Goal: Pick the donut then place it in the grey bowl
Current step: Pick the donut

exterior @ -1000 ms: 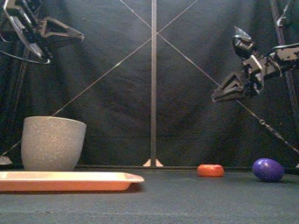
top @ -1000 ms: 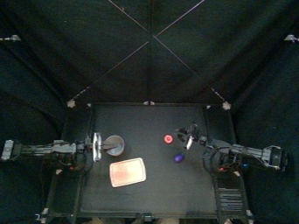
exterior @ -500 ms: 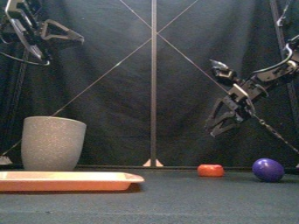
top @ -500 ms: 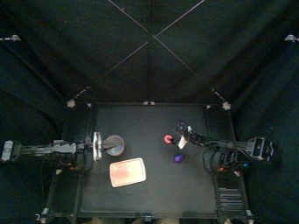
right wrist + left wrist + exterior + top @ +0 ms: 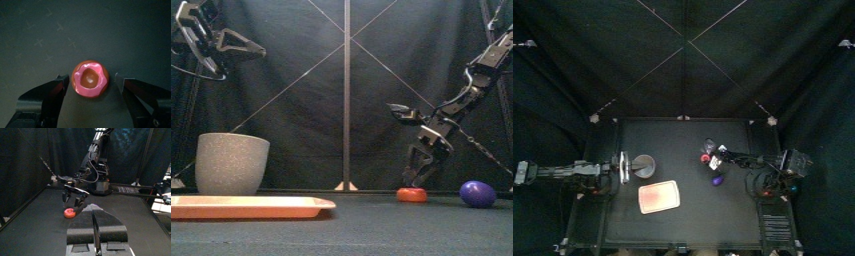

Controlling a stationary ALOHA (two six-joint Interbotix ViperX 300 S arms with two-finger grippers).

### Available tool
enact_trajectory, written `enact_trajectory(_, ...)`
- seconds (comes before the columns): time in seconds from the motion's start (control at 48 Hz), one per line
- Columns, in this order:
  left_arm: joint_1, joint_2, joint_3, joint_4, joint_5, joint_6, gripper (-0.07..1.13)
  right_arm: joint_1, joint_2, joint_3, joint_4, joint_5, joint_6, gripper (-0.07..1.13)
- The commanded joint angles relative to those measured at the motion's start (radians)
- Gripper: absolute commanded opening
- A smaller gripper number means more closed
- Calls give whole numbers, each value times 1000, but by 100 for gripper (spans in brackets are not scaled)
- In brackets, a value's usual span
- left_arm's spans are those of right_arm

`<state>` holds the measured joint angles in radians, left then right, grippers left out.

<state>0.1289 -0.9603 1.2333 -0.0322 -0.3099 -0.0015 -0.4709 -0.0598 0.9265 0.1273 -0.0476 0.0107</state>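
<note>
The right end effector (image 5: 417, 177), spread just above the donut (image 5: 90, 80), may close off-centre and push it away across the desk (image 5: 680, 135).

The top camera looks down from high on the desk (image 5: 687, 215); the front one sits level at its edge. Both wrist cameras (right very close) share the donut (image 5: 90, 92).

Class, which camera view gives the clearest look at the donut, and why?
The right wrist view: the donut lies close below, its ring shape plain. The front view shows only its low red side; the left wrist view shows it small and distant; the top view shows a tiny red spot.
</note>
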Motion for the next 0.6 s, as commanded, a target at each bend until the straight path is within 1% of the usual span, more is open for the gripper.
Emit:
enact_trajectory(0.021,3,6,-12,-5,-9,2,3,-2,12,-28,0,2,0,103)
enact_trajectory(0.438,3,5,-3,-18,-9,2,3,-3,60,-40,0,44,0,101)
enact_trajectory(0.521,3,6,-2,-18,-9,0,3,-3,61,-41,2,43,0,97)
enact_trajectory(0.604,3,6,2,-20,-9,0,3,-3,60,-46,0,43,0,88)
